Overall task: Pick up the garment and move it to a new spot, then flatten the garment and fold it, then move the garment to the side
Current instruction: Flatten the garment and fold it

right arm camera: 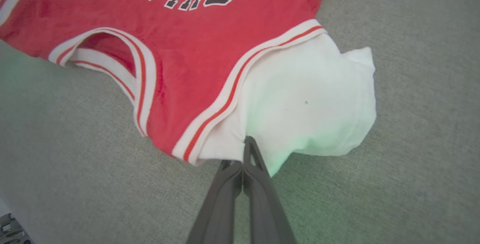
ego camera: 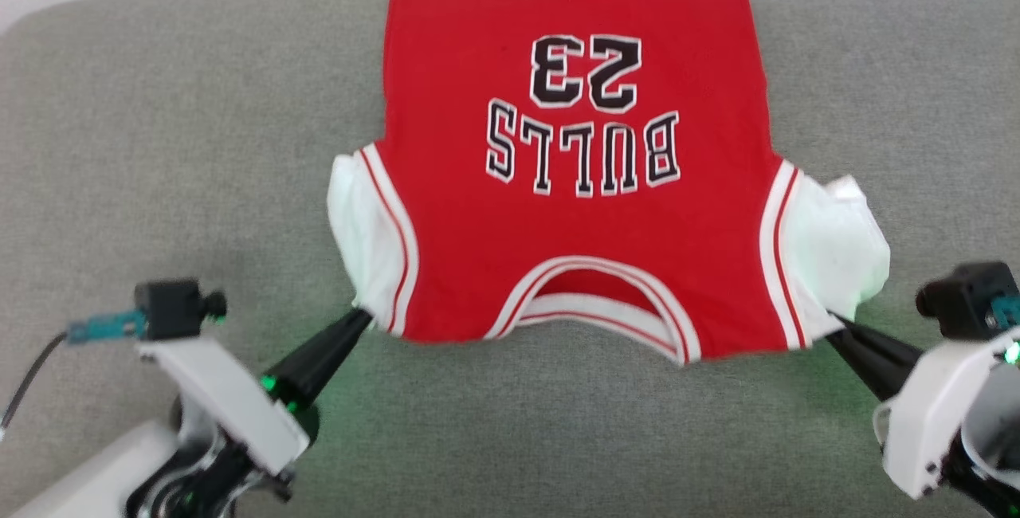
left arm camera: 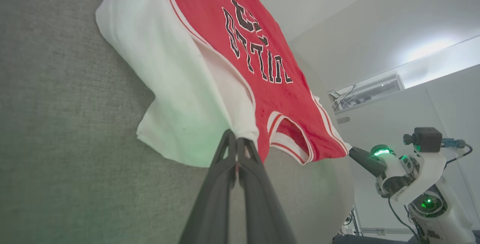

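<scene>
Fingers of the left gripper [ego camera: 362,316] and right gripper [ego camera: 833,321] clamp the shirt [ego camera: 574,255]. It isn't laid flat yet; folding remains.

garment [ego camera: 574,263]: red body, white sleeves, white-red striped trim — black white-outlined 23 and BULLS
cushion [ego camera: 159,143]: grey woven
left gripper [ego camera: 362,316]: black fingers — green glow

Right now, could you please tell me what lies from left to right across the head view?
Left gripper → white sleeve → red shirt front → other white sleeve → right gripper.
</scene>
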You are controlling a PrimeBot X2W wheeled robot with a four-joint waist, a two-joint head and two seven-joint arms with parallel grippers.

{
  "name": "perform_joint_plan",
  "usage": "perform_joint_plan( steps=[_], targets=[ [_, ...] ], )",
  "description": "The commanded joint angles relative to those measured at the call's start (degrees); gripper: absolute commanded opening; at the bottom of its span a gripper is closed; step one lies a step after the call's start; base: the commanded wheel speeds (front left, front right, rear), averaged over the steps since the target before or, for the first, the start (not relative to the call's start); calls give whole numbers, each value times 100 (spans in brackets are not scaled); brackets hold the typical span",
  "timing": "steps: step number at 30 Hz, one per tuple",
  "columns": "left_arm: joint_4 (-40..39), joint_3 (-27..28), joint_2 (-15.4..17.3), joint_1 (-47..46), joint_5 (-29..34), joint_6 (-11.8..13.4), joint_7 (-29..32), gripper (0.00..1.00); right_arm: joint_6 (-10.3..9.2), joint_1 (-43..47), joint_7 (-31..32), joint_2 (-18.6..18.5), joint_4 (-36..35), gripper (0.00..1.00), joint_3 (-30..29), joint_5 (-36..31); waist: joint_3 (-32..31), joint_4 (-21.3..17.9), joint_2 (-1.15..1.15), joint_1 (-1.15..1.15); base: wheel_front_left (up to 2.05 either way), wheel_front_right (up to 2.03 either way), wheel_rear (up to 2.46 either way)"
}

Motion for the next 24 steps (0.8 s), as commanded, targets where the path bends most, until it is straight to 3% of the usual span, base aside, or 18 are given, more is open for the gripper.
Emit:
perform_joint_plan(
  steps=[1, 18, 24],
  targets=[
    [-24, -7, 82, 106, 73, 9, -27, 0, -4, 118, 58, 21, -87, 0, -88, -51, -15, -27, 0, 0, 0, 0, 0],
    [-1157, -472, 1385, 1625, 436, 9, -128, 0, -4, 2288, 1863, 282, -1968, 0, -1069, -297, -40, -73, 0, 0, 0, 0, 0],
    [-855, -559, 1125, 1490, 603, 9, -71, 0, -5, 2240, 1817, 388, -1815, 0, -1110, -127, -32, -4, 0, 0, 0, 0, 0]
  ],
)
